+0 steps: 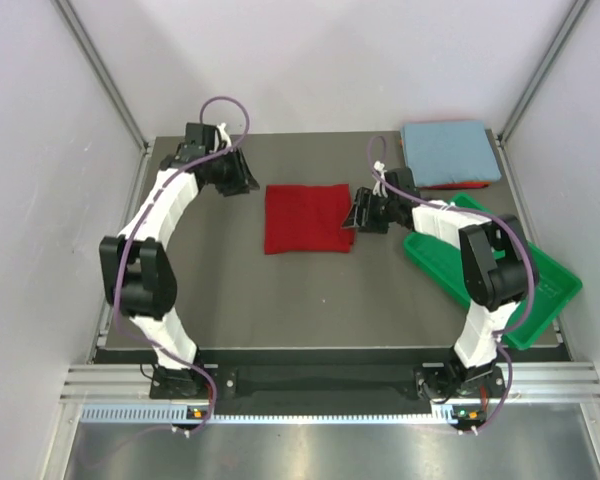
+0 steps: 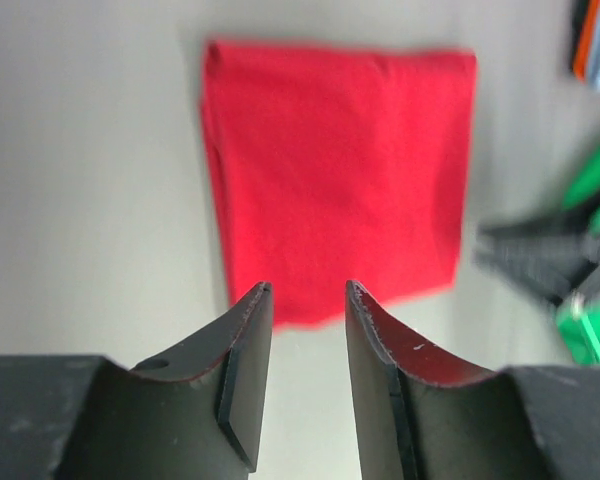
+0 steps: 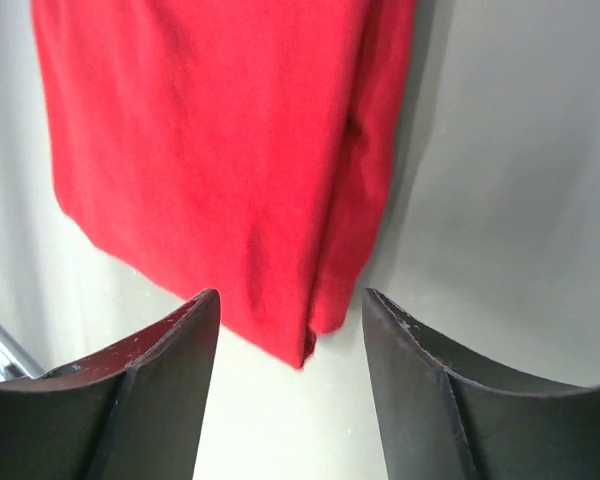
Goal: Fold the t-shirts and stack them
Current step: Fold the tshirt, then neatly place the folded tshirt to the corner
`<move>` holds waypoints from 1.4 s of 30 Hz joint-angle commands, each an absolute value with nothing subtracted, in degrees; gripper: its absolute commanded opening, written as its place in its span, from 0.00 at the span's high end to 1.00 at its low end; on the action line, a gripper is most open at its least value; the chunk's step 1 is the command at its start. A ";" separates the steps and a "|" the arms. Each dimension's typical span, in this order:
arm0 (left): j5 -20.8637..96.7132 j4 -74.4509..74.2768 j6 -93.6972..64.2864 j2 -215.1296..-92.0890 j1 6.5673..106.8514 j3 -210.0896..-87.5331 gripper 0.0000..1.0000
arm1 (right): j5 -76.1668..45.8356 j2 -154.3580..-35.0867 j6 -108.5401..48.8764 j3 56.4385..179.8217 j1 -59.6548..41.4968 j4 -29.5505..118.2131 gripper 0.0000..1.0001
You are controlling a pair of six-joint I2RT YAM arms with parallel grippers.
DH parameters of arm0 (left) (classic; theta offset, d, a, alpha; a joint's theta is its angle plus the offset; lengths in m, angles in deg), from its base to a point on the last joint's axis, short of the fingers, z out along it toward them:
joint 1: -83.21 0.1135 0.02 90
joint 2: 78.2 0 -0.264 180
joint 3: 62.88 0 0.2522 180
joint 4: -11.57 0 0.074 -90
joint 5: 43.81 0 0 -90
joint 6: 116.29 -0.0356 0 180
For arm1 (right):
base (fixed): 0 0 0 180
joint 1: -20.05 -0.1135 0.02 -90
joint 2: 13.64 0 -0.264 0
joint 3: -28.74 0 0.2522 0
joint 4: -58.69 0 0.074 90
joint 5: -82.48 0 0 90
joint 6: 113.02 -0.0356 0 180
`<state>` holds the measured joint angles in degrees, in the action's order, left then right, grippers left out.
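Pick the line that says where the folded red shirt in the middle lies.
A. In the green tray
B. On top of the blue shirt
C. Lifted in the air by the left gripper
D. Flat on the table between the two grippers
D: the folded red shirt lies flat on the table, with the left gripper on one side and the right gripper on the other, both open.

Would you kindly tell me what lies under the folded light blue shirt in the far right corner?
A thin strip of red cloth peeks out under the near edge of the light blue shirt. The rest is covered, so its shape cannot be seen.
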<state>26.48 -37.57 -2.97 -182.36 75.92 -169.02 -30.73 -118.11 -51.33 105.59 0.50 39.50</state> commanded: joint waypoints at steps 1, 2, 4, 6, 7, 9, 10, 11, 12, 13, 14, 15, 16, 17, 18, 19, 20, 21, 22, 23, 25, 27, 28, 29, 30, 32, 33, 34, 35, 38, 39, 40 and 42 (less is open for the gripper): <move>21.67 -35.59 -3.61 -177.79 75.56 -162.17 0.60 | -29.15 -120.33 -46.76 114.63 1.41 34.39 0.40; 21.14 -34.89 -3.44 -176.30 75.65 -158.94 0.60 | -28.97 -122.86 -46.23 116.83 1.33 31.94 0.40; 20.00 -30.70 -2.30 -175.24 75.65 -155.06 0.60 | -28.10 -124.82 -45.69 121.58 1.42 31.04 0.39; 19.03 -29.62 -0.11 -175.50 75.65 -151.10 0.60 | -27.74 -127.54 -45.69 124.83 1.42 31.30 0.39; 18.42 -28.83 0.60 -175.93 75.65 -150.13 0.60 | -27.65 -128.50 -45.87 125.81 1.42 31.22 0.39; 16.66 -27.34 3.14 -178.04 75.48 -147.58 0.61 | -27.39 -130.79 -45.96 127.48 1.42 31.65 0.38; 16.22 -26.54 3.51 -178.66 75.47 -146.79 0.61 | -26.43 -131.23 -46.39 127.57 1.24 31.74 0.38; 16.65 -26.10 3.86 -180.05 75.30 -145.73 0.62 | -25.90 -131.67 -46.48 127.49 1.33 32.53 0.38; 17.35 -25.84 4.38 -180.59 75.21 -145.20 0.62 | -25.37 -131.77 -46.75 126.88 1.33 33.14 0.37; 17.62 -25.40 4.39 -181.12 75.12 -144.67 0.62 | -25.19 -131.77 -47.01 126.35 1.07 33.85 0.37; 18.06 -24.78 4.39 -181.91 74.86 -143.89 0.62 | -25.10 -131.94 -47.10 125.65 0.98 34.98 0.37; 18.84 -24.34 4.56 -182.18 74.77 -143.53 0.62 | -25.10 -132.29 -47.36 125.47 0.80 35.34 0.36; 18.68 -23.73 4.56 -182.87 74.68 -143.09 0.62 | -25.19 -132.73 -47.45 125.64 0.45 35.43 0.36; 18.59 -23.20 4.65 -183.32 74.68 -142.57 0.62 | -25.28 -133.78 -47.45 125.99 0.19 35.35 0.36; 18.59 -22.67 4.83 -183.76 74.68 -142.56 0.62 | -25.37 -134.14 -47.54 126.08 0.10 35.43 0.36; 19.11 -22.67 4.83 -184.54 74.60 -142.56 0.62 | -25.54 -134.57 -47.80 126.17 -0.43 35.43 0.35; 19.12 -22.58 4.83 -184.99 74.60 -142.73 0.63 | -25.72 -135.10 -48.06 125.91 -0.60 36.04 0.35; 19.20 -22.76 4.83 -185.43 74.60 -143.00 0.63 | -25.98 -135.19 -48.33 125.82 -0.78 36.48 0.35; 19.99 -23.11 4.92 -185.86 74.60 -143.17 0.67 | -26.24 -135.46 -48.68 125.82 -1.22 36.58 0.35; 20.43 -23.54 5.00 -186.48 74.60 -143.61 0.73 | -26.25 -135.72 -48.59 125.99 -1.57 36.58 0.35; 21.48 -24.25 5.18 -187.01 74.60 -143.79 0.85 | -25.98 -135.90 -48.59 126.08 -2.10 36.49 0.36; 22.63 -25.13 5.00 -187.62 74.51 -144.58 0.92 | -26.07 -136.25 -48.68 125.82 -2.36 36.84 0.36; 22.72 -25.83 5.00 -188.15 74.59 -144.67 1.00 | -26.33 -136.42 -48.77 125.73 -2.36 36.93 0.37; 22.98 -26.27 4.83 -188.42 74.60 -145.02 1.00 | -26.42 -136.60 -48.77 125.29 -2.45 37.45 0.38; 23.07 -26.79 4.57 -188.59 74.60 -145.02 1.00 | -26.60 -136.77 -48.68 125.12 -2.37 37.63 0.39; 23.77 -26.98 4.30 -188.16 74.60 -144.32 1.00 | -26.95 -137.04 -48.68 124.76 -2.45 38.16 0.41; 24.56 -27.15 4.13 -187.98 74.60 -144.06 1.00 | -27.47 -137.21 -48.77 124.59 -2.45 38.51 0.43; 25.00 -27.85 3.95 -187.37 74.51 -143.88 1.00 | -27.65 -137.48 -48.68 124.41 -2.28 39.21 0.46; 26.14 -28.46 3.69 -187.19 74.51 -143.97 1.00 | -28.00 -137.65 -48.77 123.98 -2.19 39.65 0.47; 28.07 -29.78 3.25 -186.66 74.25 -144.23 1.00 | -29.93 -138.53 -50.08 123.18 -1.66 42.02 0.52; 28.52 -29.79 3.25 -186.49 74.24 -144.14 1.00 | -30.63 -138.62 -50.61 123.09 -1.57 42.46 0.54; 28.61 -29.88 3.25 -186.40 74.16 -144.06 1.00 | -30.90 -138.97 -50.88 123.09 -1.49 43.16 0.57; 28.69 -30.40 3.16 -186.48 74.16 -144.14 1.00 | -31.25 -139.24 -51.14 123.09 -1.49 43.52 0.60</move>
